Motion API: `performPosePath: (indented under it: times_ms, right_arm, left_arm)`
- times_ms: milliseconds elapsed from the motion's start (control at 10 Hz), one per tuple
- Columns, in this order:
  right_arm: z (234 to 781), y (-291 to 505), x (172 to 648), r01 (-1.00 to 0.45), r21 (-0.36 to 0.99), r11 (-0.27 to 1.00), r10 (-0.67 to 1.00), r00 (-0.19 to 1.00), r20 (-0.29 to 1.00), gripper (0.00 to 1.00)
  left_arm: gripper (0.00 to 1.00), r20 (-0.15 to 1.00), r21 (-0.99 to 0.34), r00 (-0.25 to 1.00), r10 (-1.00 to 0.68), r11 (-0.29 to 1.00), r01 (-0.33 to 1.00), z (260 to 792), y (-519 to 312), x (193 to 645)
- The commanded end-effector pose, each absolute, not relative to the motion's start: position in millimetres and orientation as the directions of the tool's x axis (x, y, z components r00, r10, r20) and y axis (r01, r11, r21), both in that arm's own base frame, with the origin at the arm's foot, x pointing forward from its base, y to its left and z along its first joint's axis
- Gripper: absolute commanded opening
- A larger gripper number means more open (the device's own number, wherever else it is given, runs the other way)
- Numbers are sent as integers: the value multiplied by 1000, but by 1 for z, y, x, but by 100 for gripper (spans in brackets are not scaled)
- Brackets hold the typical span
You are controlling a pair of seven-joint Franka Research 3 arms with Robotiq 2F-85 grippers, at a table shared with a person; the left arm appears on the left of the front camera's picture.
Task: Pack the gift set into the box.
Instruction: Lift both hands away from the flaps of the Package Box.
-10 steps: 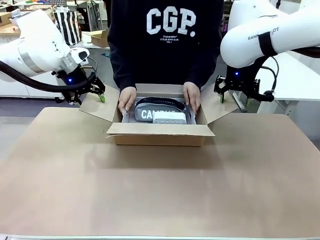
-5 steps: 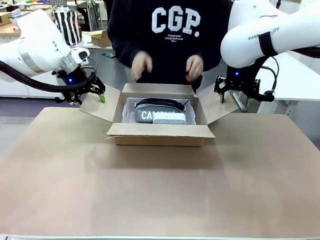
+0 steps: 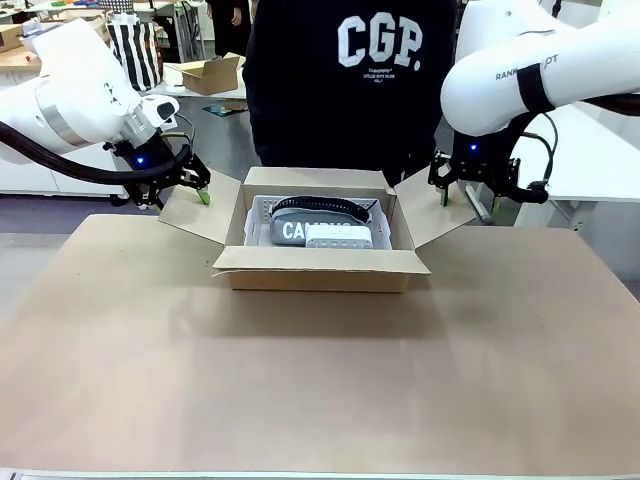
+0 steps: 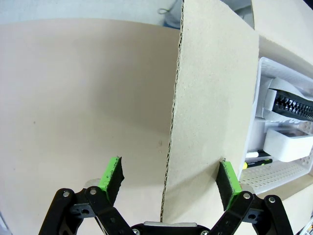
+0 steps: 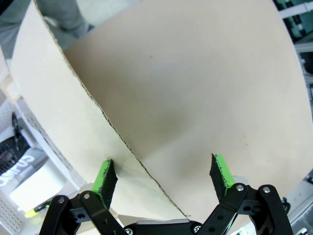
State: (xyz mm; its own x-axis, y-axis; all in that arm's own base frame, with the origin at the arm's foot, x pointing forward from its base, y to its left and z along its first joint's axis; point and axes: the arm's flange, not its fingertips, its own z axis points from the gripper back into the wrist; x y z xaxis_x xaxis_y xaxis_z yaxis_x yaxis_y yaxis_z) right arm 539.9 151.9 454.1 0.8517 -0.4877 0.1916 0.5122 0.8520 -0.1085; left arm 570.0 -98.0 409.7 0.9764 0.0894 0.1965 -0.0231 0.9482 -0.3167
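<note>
The box lies open at the table's far middle with its flaps spread. Inside it sits the gift set: a white tray, a grey pouch printed CAMPUS with a black strap, and a small white case. My left gripper stands open astride the edge of the left flap; in the left wrist view that flap runs between the green pads. My right gripper is open too, straddling the right flap, whose edge passes between its fingers.
A brown cardboard sheet covers the table. A person in a dark sweatshirt stands right behind the box, hands out of sight. A small open carton and a striped bag sit far back left.
The person's hands have lifted out of the box and gone from sight, and the person has shifted a little to the right. Both arms and the box have stayed put.
</note>
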Motion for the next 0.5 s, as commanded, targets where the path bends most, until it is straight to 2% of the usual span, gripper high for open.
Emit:
performPosePath:
  times_ms: [0, 400]
  right_arm:
    - [458, 154, 541, 514, -125, 849, -485, 851, 204, 100]
    - [458, 154, 541, 514, -125, 849, -485, 851, 204, 100]
  left_arm:
    - [100, 192, -306, 976, 100, 951, -37, 412, -98, 569]
    - [100, 192, -306, 976, 100, 951, -37, 412, -98, 569]
